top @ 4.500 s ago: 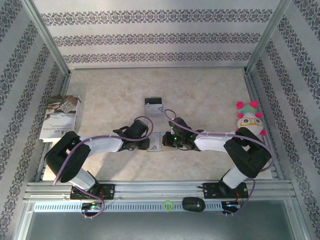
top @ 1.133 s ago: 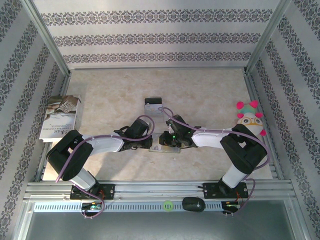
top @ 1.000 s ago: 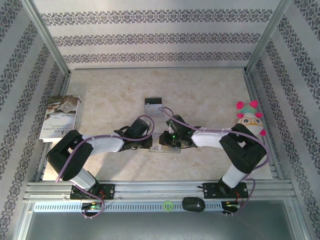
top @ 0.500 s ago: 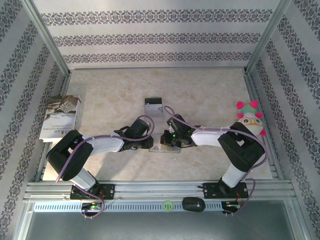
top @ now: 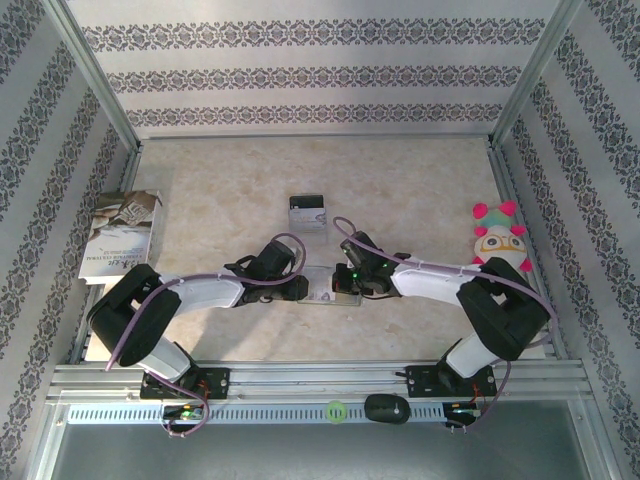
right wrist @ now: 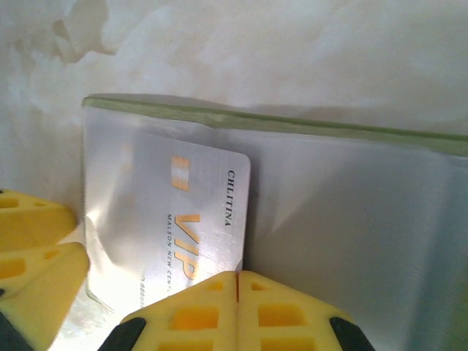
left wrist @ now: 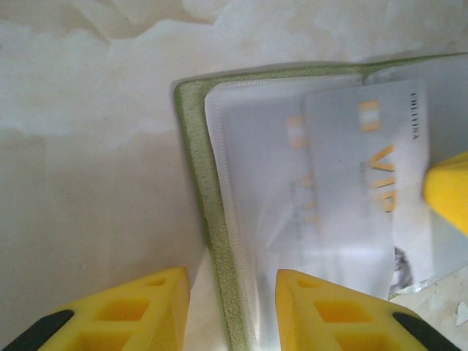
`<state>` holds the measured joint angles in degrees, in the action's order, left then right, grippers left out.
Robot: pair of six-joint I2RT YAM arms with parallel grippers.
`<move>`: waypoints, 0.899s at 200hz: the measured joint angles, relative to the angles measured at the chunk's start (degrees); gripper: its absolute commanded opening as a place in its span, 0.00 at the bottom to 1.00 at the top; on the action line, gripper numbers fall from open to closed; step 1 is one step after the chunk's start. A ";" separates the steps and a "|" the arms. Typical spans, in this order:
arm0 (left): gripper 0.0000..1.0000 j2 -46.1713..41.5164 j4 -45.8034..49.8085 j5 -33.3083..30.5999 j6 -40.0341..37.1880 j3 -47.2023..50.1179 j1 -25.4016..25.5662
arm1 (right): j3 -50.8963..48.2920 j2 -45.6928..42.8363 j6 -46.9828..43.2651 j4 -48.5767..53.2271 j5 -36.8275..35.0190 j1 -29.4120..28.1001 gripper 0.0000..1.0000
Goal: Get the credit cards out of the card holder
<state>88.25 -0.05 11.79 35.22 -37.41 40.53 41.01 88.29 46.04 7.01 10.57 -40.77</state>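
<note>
A booklet (top: 120,235) lies far left. At table centre, the left gripper (left wrist: 230,296) stands open astride the green edge of the card holder (left wrist: 252,190). 1 VIP card (right wrist: 208,212) lies on its glossy inner face, its edge by the closed right gripper (right wrist: 238,285). A 2nd card (top: 307,212) lies just beyond.
</note>
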 measured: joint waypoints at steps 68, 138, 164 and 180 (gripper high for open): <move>0.47 -3.63 1.70 0.00 -0.04 0.22 0.00 | 1.49 -2.38 -3.50 6.10 -3.72 -0.74 0.22; 0.28 -8.02 3.76 1.01 -1.66 -2.12 0.68 | 1.57 -2.58 -7.08 5.99 -3.72 -0.68 0.31; 0.23 -3.28 4.72 1.07 -3.54 -6.69 2.23 | 1.57 -4.61 -9.27 5.40 -2.84 0.20 0.31; 0.20 -0.24 5.90 -0.02 -4.90 -9.53 3.02 | 1.57 -4.92 -10.54 4.79 -1.62 0.87 0.30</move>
<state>88.01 5.85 11.77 30.33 -46.94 43.55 42.59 83.37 35.51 11.79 8.95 -39.90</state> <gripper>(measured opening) 0.218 0.308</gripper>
